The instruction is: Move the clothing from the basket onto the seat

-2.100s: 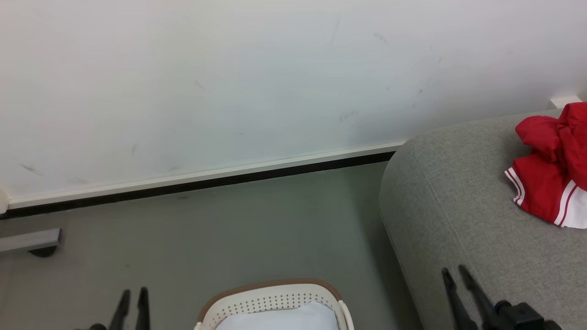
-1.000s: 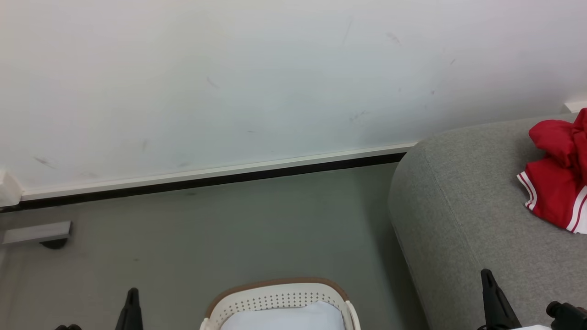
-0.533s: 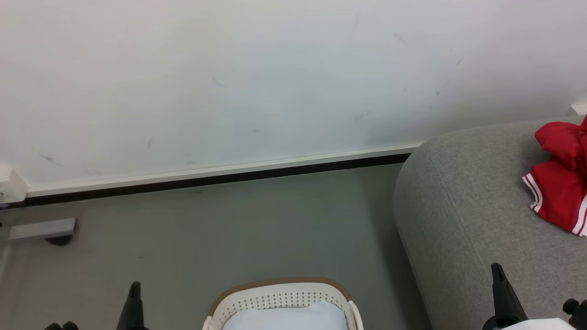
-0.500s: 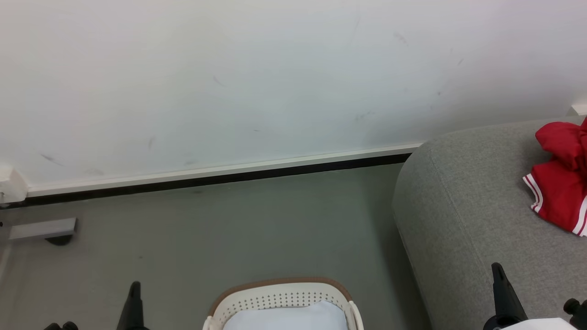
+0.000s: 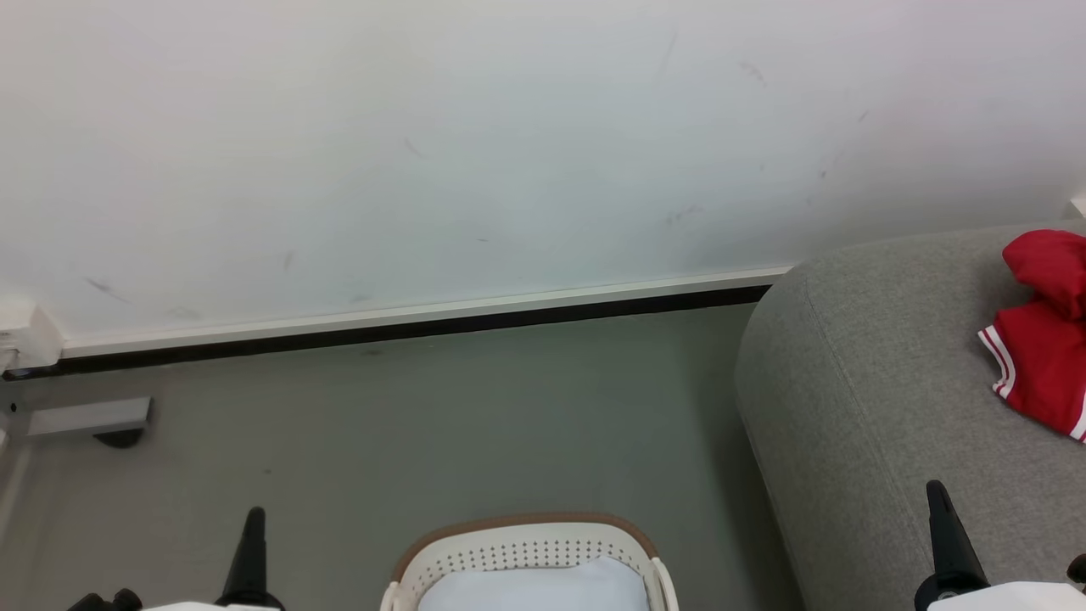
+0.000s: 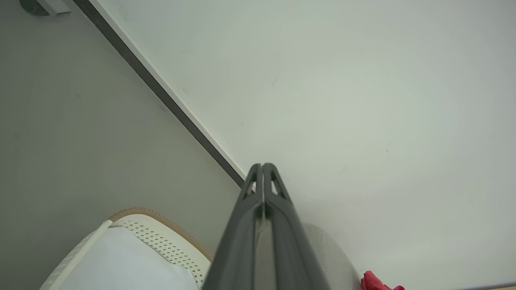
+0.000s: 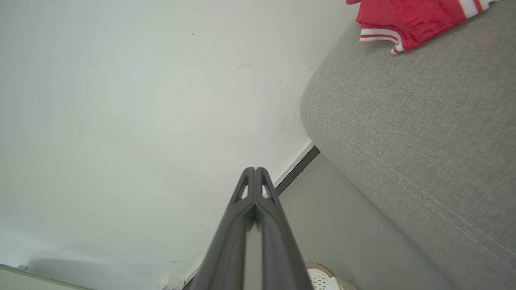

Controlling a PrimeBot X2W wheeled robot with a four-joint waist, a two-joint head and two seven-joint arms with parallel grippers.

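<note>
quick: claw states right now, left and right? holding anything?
left claw: shut, fingers pressed together, holding nothing.
right claw: shut, fingers pressed together, holding nothing.

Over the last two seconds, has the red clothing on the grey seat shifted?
No. The clothing keeps its place against the rounded corner of the seat. The skirting and basket slid right in the head view with it, so the camera turned.

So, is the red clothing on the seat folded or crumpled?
Crumpled: the clothing lies bunched in loose folds on the seat.
</note>
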